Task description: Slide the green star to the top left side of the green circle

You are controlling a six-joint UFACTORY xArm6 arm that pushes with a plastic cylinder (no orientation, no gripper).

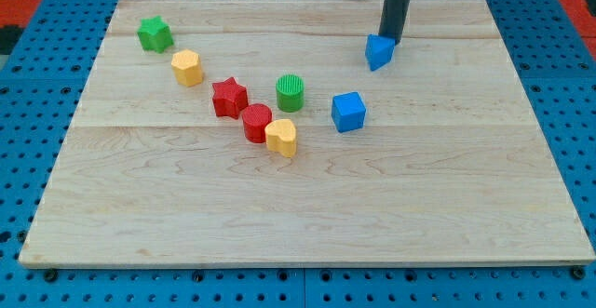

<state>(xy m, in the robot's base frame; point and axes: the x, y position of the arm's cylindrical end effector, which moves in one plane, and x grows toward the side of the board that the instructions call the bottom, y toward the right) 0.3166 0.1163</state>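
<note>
The green star (155, 34) lies near the board's top left corner. The green circle (291, 93) stands near the middle of the board, well to the right of and below the star. My tip (390, 40) is at the view's upper right, touching the top of a blue triangular block (378, 52). It is far from the green star and up-right of the green circle.
A yellow hexagon block (187, 68) lies just below-right of the star. A red star (229, 98), a red cylinder (257, 123) and a yellow heart (281, 137) run diagonally left of and below the circle. A blue cube (348, 112) sits right of it. The wooden board (307, 215) rests on blue pegboard.
</note>
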